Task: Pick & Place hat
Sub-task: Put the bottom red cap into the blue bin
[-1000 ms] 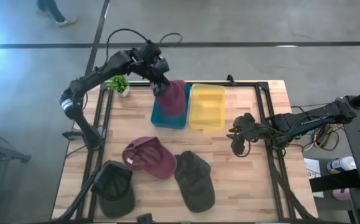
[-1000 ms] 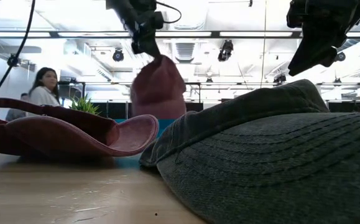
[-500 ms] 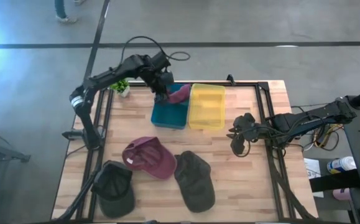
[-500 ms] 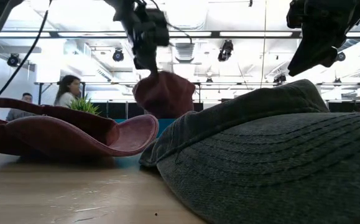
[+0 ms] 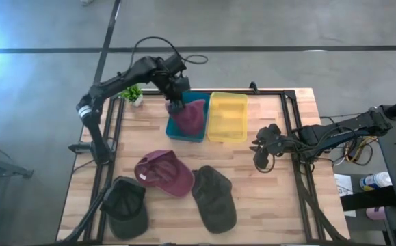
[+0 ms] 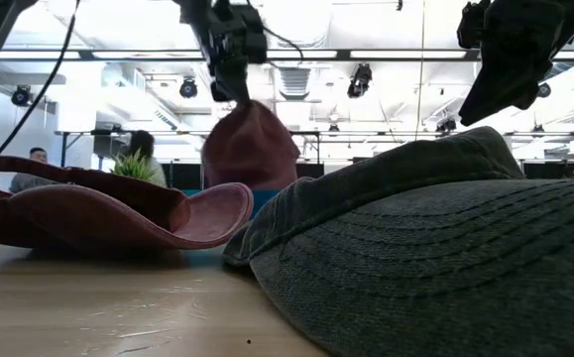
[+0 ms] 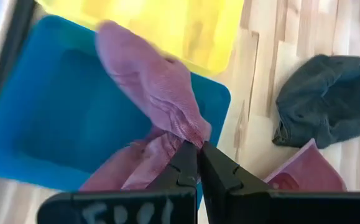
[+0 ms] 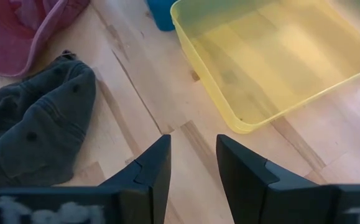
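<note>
Hat [image 5: 188, 117], maroon, is now hanging lower over the blue bin [image 5: 199, 132] than a second ago, pinched in the fully closed left gripper [image 5: 176, 104]; placement is nearing. Right gripper [image 5: 260, 154], half-open and empty, is waiting beside the bin's yellow neighbour [image 5: 228, 116].

Maroon hat [image 5: 188, 117] swung back over blue bin [image 5: 174, 130], left gripper [image 5: 176, 105] shifted nearer, person in background moved right.
</note>
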Robot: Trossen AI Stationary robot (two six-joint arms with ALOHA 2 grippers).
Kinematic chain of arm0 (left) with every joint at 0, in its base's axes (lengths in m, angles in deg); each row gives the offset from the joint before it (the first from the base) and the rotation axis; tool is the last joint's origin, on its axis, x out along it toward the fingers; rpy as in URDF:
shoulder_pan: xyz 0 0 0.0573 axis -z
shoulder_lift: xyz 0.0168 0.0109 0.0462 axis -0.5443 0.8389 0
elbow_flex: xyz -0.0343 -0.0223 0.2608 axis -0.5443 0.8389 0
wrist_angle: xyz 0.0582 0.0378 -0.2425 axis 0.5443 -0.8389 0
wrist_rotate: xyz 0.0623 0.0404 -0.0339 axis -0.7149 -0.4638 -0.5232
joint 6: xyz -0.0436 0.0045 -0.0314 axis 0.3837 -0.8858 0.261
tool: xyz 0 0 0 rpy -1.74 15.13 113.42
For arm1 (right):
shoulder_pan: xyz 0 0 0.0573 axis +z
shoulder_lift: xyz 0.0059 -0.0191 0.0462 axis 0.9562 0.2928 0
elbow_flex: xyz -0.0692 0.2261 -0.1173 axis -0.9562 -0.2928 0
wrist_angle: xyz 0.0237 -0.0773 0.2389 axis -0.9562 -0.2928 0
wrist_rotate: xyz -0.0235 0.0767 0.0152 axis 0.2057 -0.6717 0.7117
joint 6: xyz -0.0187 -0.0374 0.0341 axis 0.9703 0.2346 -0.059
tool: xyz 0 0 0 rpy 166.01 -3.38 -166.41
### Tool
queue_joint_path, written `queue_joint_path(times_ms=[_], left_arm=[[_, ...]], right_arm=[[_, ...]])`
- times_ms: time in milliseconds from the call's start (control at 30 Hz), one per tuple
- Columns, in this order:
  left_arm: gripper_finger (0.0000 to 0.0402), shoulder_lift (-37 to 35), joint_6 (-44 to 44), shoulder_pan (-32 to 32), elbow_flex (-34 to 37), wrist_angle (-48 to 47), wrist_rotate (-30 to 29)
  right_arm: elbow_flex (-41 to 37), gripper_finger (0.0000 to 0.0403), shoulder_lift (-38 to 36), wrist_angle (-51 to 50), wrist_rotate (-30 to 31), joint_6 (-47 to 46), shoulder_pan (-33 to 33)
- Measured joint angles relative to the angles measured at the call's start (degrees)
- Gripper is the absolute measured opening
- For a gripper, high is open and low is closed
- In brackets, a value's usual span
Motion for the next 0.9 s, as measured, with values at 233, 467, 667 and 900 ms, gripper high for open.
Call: queue_joint_path(times_ms=[233, 467, 667, 900], left_arm=[[0.0002, 6.0, -2.3, 0.0, 0.6, 4.2, 0.5], [0.0002, 8.4, -3.4, -1.2, 0.6, 14.4, -5.3], [0.0007, 8.9, -0.3, -2.6, 0.6, 13.6, -8.9], [0.0048, 10.6, 1.6, -2.9, 0.8, 11.5, -9.6]], right_arm=[[0.0, 0.0118, 0.0, 0.0, -0.3, -1.3, 0.0], [0.0, 0.0126, 0.0, 0.0, -2.0, -2.2, 0.1], [0.0, 0.0130, 0.0, 0.0, -2.2, -1.9, 0.3], [0.0, 0.0126, 0.0, -0.1, -2.1, -0.1, 0.3]])
